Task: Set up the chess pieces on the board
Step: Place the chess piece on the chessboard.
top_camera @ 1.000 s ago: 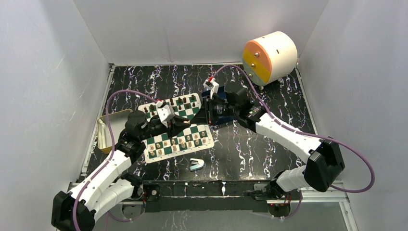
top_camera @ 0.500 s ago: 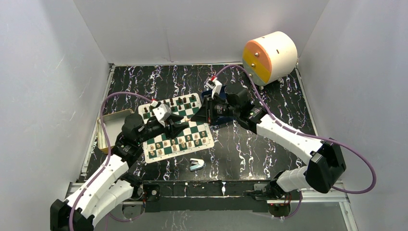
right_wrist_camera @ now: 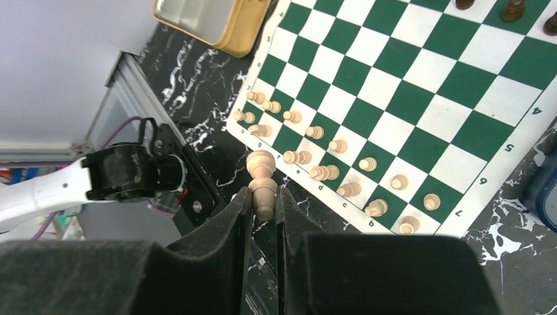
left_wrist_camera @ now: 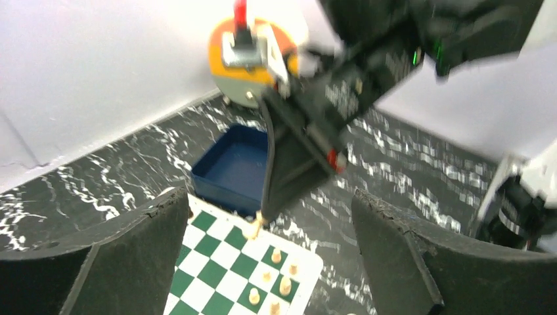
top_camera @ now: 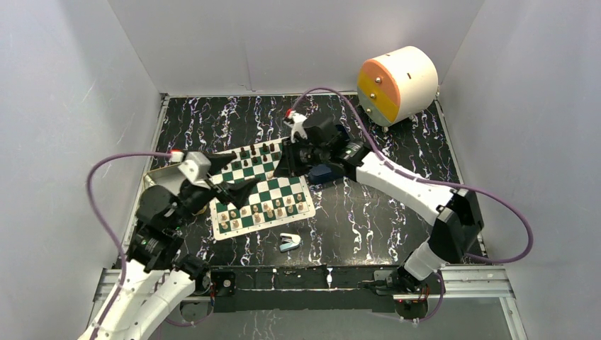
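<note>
- A small light-blue stapler (top_camera: 289, 242) lies on the black marbled table (top_camera: 368, 212), just in front of the board's near edge.
- The board (top_camera: 273, 185), a green and white checkered mat, lies flat left of the table's middle, turned at a slight angle.
- The light pieces (top_camera: 262, 211) stand in two rows along the board's near edge; the right wrist view shows the same rows (right_wrist_camera: 315, 157).
- The left gripper (top_camera: 230, 177) hangs over the left half of the board with its jaws spread wide and nothing between them; in its own camera the two black fingers (left_wrist_camera: 131, 256) sit at opposite sides of the frame.
- A tan metal tin (right_wrist_camera: 210, 20) sits just beside the board's left edge, partly hidden under the left arm in the overhead view.
- The right gripper (right_wrist_camera: 264, 197) is clamped on one light wooden piece (right_wrist_camera: 263, 180), which sticks out beyond the fingertips; it is held over the middle of the board, a little right of centre.
- The dark pieces (top_camera: 259, 150) stand along the board's far edge.
- The blue tray (left_wrist_camera: 233, 167) lies just beyond the board's right corner, largely covered by the right arm from above.
- A white drum (top_camera: 397, 81) with an orange and yellow face rests in the far right corner.
</note>
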### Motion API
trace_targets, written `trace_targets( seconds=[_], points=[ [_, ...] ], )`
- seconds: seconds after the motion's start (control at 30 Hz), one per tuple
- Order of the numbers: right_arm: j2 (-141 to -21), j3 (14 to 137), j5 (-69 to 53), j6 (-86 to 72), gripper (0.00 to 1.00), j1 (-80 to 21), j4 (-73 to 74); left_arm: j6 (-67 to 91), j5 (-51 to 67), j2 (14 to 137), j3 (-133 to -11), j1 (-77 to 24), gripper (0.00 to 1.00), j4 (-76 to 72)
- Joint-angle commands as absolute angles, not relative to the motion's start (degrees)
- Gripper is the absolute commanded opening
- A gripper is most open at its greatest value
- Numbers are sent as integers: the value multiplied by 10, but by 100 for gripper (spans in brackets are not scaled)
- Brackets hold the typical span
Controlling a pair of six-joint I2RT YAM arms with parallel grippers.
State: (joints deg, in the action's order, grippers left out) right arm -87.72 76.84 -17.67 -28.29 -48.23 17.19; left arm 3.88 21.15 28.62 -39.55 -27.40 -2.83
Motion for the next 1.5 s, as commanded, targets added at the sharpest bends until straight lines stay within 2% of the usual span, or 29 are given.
trace_targets(
  seconds=[0.0, 0.1, 0.33, 0.73, 1.03, 1.47],
  points=[
    [-927, 857, -98, -244, 11, -536, 262, 128, 82, 259, -484, -274, 91, 30],
    [-976, 915, -65, -235, 11, -573, 308, 183, 12, 250, -532, -274, 92, 73],
    [-1116, 1068, -12, -208, 13, -652, 433, 260, -62, 224, -603, -274, 92, 114],
    [-1273, 1228, 58, -195, 14, -702, 545, 300, -153, 216, -696, -274, 92, 191],
    [-1320, 1282, 67, -186, 15, -707, 581, 284, -154, 213, -698, -274, 93, 191],
    [-1342, 1275, 60, -187, 16, -708, 550, 286, -160, 208, -704, -274, 93, 191]
  ],
)
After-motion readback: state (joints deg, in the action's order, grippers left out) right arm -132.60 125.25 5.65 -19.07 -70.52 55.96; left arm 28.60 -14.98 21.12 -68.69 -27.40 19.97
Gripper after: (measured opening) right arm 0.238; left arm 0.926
